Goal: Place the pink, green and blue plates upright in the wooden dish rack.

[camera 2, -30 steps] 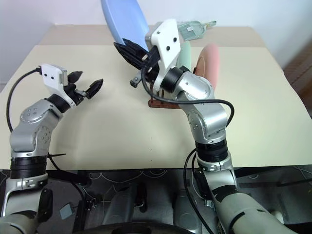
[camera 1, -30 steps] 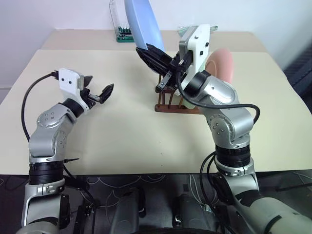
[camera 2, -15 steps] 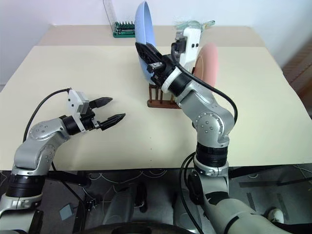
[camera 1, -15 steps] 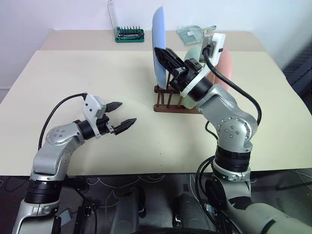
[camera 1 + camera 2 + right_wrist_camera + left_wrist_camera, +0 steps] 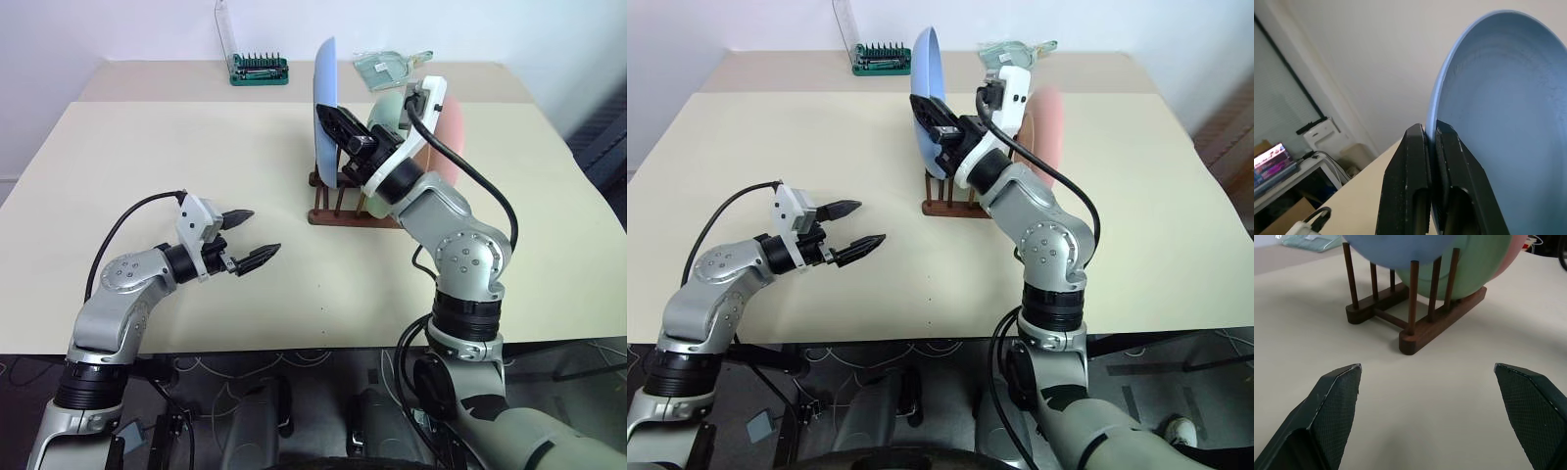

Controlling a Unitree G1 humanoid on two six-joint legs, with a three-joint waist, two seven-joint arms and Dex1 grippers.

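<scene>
The light blue plate (image 5: pixel 324 108) stands on edge above the left end of the wooden dish rack (image 5: pixel 338 201). Its lower rim sits among the tops of the end pegs. My right gripper (image 5: pixel 333 122) is shut on the rim, and the black fingers (image 5: pixel 1410 161) pinch it from both sides. The mint green plate (image 5: pixel 1474 259) and the pink plate (image 5: pixel 453 137) stand upright in the rack behind it, partly hidden by my right arm. My left gripper (image 5: pixel 260 233) hovers open and empty over the table, to the left of the rack and facing it.
A green screwdriver bit holder (image 5: pixel 260 67) and a clear plastic packet (image 5: pixel 392 64) lie at the back of the beige table (image 5: pixel 196 147). Bare tabletop spreads to the left of the rack and in front of it.
The blue plate has swung from a high, tilted pose to upright and has come down onto the rack's left end. My left gripper has dropped lower and moved right, still open.
</scene>
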